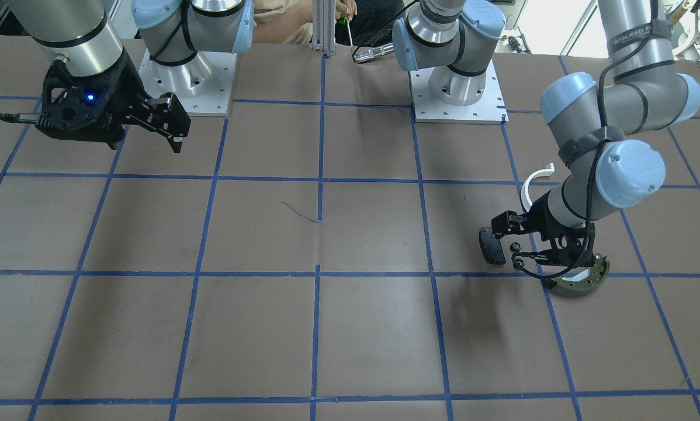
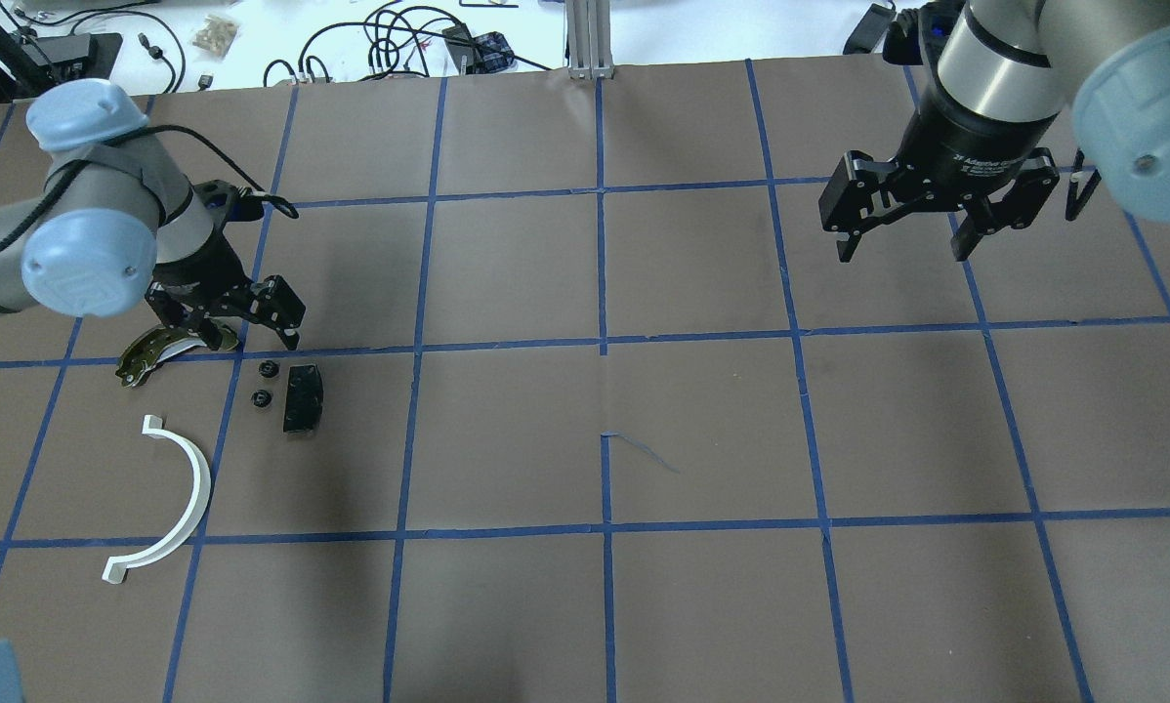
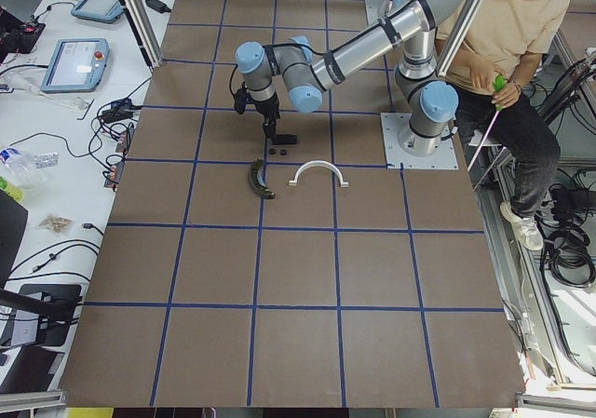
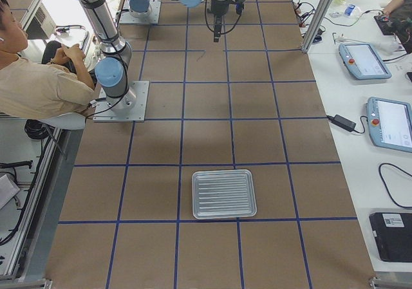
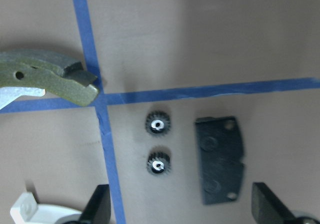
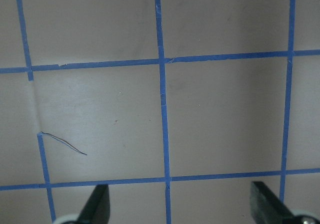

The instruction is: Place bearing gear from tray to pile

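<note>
- Between the left fingers (image 5: 100,208), which are spread wide and hold nothing, the wrist view looks straight down on two gears (image 5: 158,124). They lie flat on the worktop (image 5: 200,44), one just beside the other.
- Next out, the pad (image 5: 220,159) lies just beside the gears and touches neither. On the other side, the tip of the shoe (image 5: 55,82) reaches a tape crossing (image 5: 100,100). The ring (image 2: 180,498) curves a little further off.
- Both gears appear to sit inside the pile (image 2: 303,398), so the step in hand looks like pulling away after a release.
- To do that well, lift straight up with the fingers kept apart and without any sideways sweep. The tips hang near the pad and an end of the ring, and gears this small would likely skid or roll at a light knock.
- Seen from overhead, the shoe lies partly under the wrist, so the arm should gain height before it swings.
- Well apart from all this, the right fingers (image 6: 97,206) are open and empty over bare grid.
- At the far end, the tray (image 4: 224,193) shows nothing in it that I can make out, so there may be no gear left to fetch.
</note>
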Controlling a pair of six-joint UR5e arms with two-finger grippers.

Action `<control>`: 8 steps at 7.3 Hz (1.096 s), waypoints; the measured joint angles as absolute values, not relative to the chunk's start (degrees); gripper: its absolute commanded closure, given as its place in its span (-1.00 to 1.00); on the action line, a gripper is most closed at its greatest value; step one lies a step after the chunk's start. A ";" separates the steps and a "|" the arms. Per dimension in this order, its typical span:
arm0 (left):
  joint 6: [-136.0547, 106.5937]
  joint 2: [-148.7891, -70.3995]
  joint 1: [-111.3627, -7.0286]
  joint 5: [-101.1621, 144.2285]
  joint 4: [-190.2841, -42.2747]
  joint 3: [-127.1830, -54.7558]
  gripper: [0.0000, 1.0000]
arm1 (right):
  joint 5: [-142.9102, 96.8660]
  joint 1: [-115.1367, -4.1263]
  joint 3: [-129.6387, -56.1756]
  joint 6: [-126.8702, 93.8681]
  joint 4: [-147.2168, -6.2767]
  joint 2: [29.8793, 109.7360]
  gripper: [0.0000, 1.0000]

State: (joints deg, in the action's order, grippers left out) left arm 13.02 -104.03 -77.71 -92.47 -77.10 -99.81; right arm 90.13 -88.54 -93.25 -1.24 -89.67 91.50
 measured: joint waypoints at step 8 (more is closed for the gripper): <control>-2.43 -92.39 -95.04 -91.86 -93.59 -84.39 -1.00 | 89.97 -88.59 -93.48 -1.37 -89.71 91.50 -1.00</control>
State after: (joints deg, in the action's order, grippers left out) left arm -2.43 -92.39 -95.04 -91.86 -93.59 -84.39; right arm 89.97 -88.59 -93.48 -1.37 -89.71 91.50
